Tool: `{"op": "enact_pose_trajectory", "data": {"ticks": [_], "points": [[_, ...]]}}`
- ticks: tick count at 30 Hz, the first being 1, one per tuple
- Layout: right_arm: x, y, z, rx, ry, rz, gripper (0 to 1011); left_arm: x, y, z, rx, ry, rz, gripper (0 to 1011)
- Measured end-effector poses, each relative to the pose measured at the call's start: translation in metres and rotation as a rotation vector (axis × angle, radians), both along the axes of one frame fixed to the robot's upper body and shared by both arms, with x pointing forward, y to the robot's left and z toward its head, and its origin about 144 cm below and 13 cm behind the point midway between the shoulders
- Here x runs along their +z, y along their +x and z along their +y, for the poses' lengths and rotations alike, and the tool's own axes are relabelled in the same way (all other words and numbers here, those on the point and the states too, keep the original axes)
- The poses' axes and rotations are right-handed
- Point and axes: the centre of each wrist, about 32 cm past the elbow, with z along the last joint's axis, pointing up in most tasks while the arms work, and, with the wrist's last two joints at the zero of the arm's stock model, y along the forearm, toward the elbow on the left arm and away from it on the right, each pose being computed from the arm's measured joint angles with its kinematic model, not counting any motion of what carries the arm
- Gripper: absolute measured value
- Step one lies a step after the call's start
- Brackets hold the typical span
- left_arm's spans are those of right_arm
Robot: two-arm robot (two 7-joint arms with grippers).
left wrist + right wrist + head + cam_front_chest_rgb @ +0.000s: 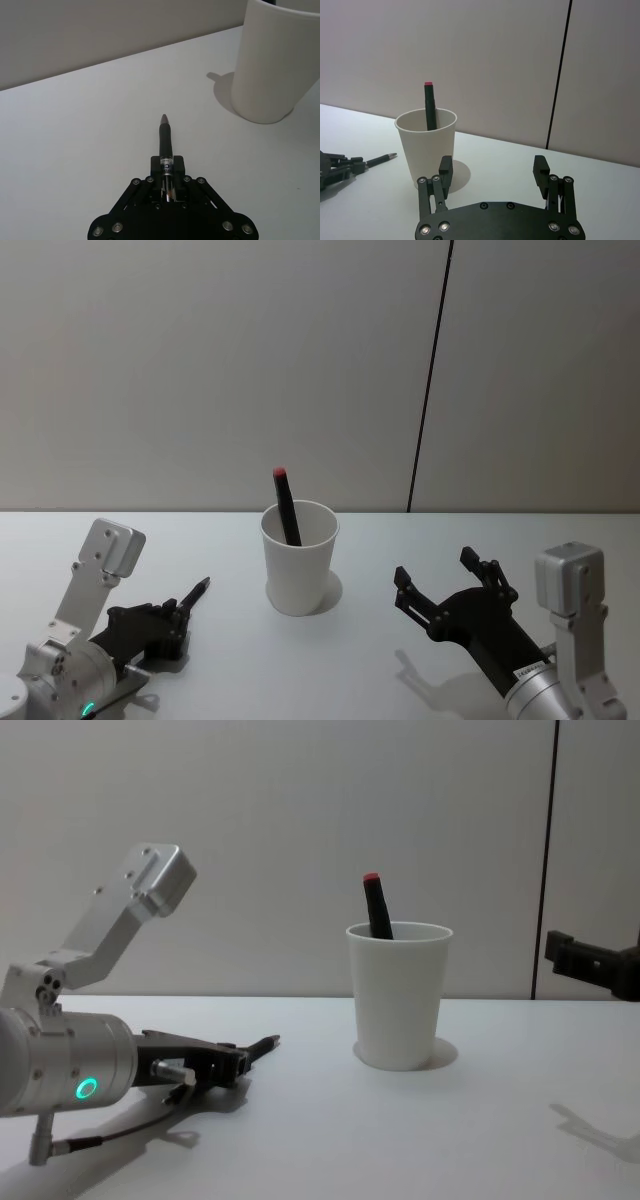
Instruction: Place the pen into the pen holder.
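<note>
Left tool sits low over the surface, well left of the cup. It is clamped on the pen. The pen's tip points forward, out past the tool and toward the cup's side.

Right tool is on the cup's other side with its jaws spread wide and nothing between them. It looks idle.

Handling, as a judgement:
- The pen is slim, stiff and light, with a smooth barrel that could swivel in a narrow pinch. The hold looks to be near the back end, so the long free front may droop or swing when tilted upright.
- The paper cup is light and thin-walled, so a knock on the rim would likely slide or tip it.
- A red-capped marker already leans inside the cup, which narrows the free opening.

Views:
- The left wrist view shows the pen lying straight along the tool's midline, with a label band right at the pinch and the cup's wall off to one side.
- The chest view shows the pen close above the surface, nearly level, with its tip far below the cup's rim.
- The right wrist view looks a little into the cup and shows the marker resting against the back wall.
</note>
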Motion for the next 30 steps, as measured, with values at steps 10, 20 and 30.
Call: {"op": "enact_pose_trajectory", "data": {"ticks": [10,20,30], "points": [[0.0000,0.0000,0.0000,0.000,0.000,0.000,1001,0.0000,0.0000,0.0000,0.000,0.000,0.000,146],[0.0000,0.0000,0.0000,0.000,0.000,0.000,1001,0.0000,0.0000,0.0000,0.000,0.000,0.000,146],[0.0000,0.0000,0.0000,0.000,0.000,0.000,1001,-0.0016,-0.0025,0.0014,0.004,-0.005,-0.007,146]]}}
